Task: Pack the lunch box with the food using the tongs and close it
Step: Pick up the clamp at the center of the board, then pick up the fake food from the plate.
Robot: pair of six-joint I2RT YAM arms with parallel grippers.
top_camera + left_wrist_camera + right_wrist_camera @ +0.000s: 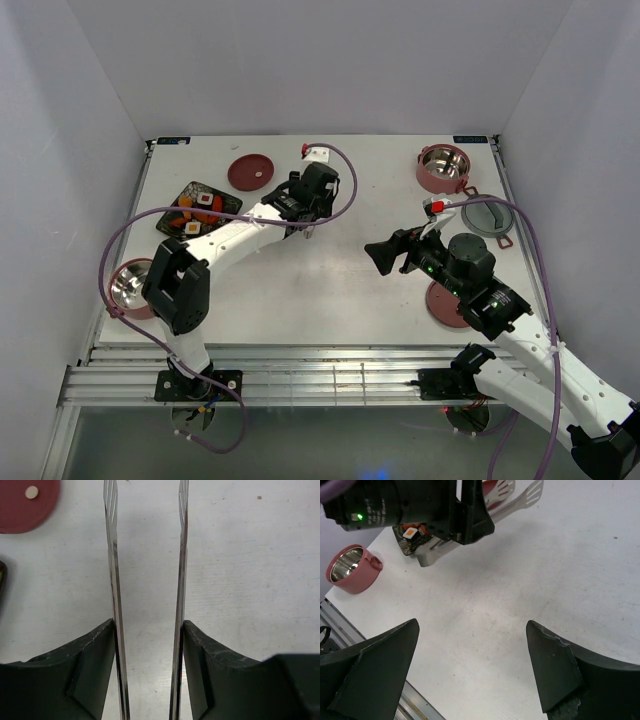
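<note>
My left gripper (148, 625) (303, 200) is part open, holding the thin silver tongs (114, 555), one finger pressing each arm, above bare table near the back middle. The forked tong tips (527, 497) point away toward the back, apart and holding nothing. The food (197, 210), orange and white pieces, lies on the dark square plate (225, 203) to the left. One lunch box tier (443, 167) stands at the back right, another tier (130, 287) (350, 569) at the left edge. My right gripper (472, 625) (383, 255) is open and holds nothing, over the table's middle right.
A dark-red lid (250, 172) (25, 502) lies at the back near the plate. A second red lid (448, 305) lies partly under my right arm. A grey lid (487, 218) sits at the right. Purple cables loop over both arms.
</note>
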